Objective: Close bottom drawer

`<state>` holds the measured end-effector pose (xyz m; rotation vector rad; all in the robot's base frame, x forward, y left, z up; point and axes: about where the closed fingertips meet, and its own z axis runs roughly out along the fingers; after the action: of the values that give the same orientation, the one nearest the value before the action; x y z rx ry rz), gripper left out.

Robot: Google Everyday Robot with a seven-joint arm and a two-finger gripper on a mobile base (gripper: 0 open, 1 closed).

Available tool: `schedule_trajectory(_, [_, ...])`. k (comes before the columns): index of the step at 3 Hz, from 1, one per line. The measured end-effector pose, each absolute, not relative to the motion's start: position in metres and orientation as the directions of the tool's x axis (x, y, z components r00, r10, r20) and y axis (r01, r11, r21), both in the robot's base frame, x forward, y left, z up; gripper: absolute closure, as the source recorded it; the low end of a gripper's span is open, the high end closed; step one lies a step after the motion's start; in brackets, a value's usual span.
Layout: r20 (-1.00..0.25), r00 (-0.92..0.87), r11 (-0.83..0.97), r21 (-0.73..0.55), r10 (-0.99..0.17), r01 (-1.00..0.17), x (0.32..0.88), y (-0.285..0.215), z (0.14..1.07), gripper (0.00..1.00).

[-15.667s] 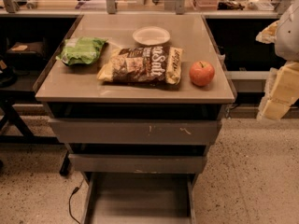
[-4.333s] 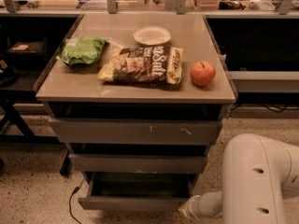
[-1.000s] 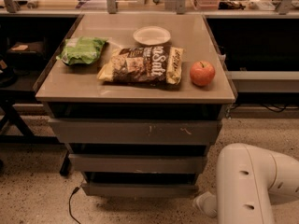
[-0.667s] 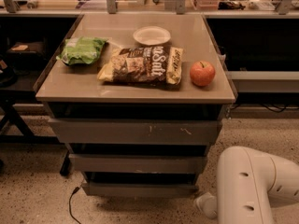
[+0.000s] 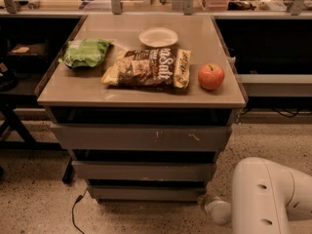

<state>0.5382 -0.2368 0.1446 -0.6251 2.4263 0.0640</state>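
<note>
The bottom drawer sits pushed in at the foot of the cart, low and near me. Its slim grey front lies under the middle drawer and about in line with it, with none of its tray showing. My tool is down by the floor at that drawer's right end, just beside the corner. I cannot tell whether it touches the front or whether it holds anything. My white arm fills the near right corner behind it. Above the middle drawer comes the widest drawer, with pale scratches on its front. On the counter lie a green bag at the left, a brown snack bag in the middle, a red apple at the right and a white bowl farther back. A black cable trails on the speckled floor at the near left
</note>
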Motion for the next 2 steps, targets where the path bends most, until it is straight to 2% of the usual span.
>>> schedule_trajectory(2, [-0.611, -0.684, 0.895, -0.097, -0.399, -0.436, 0.5481, -0.2350, 0.1476, 1.00])
